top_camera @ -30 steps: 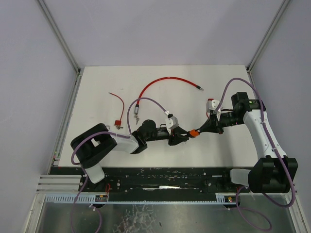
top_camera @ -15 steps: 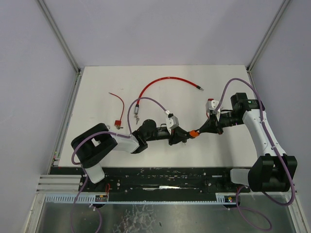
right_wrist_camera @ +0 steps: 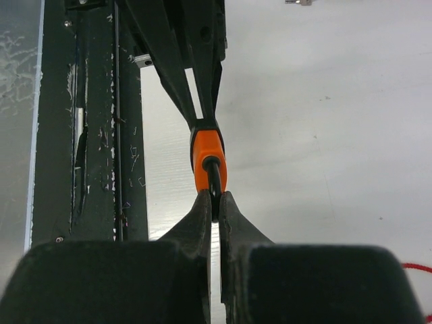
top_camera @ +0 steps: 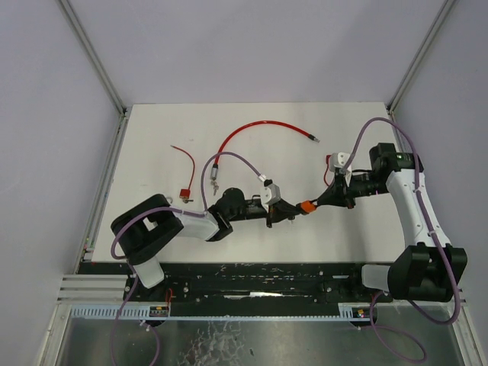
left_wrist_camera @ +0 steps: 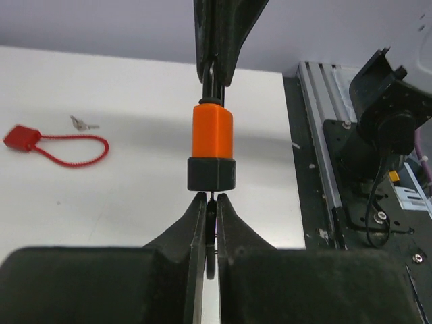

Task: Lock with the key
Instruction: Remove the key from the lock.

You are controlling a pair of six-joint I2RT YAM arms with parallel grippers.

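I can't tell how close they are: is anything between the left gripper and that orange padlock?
Nothing visible. The left gripper is shut on a thin metal piece, apparently the key, right under the padlock's dark base; the right gripper pinches its black shackle.

You've got the padlock (top_camera: 305, 207) over the near middle of the counter (top_camera: 152, 152), the cable (top_camera: 263, 122) behind it, keys (top_camera: 215, 186) left of it.
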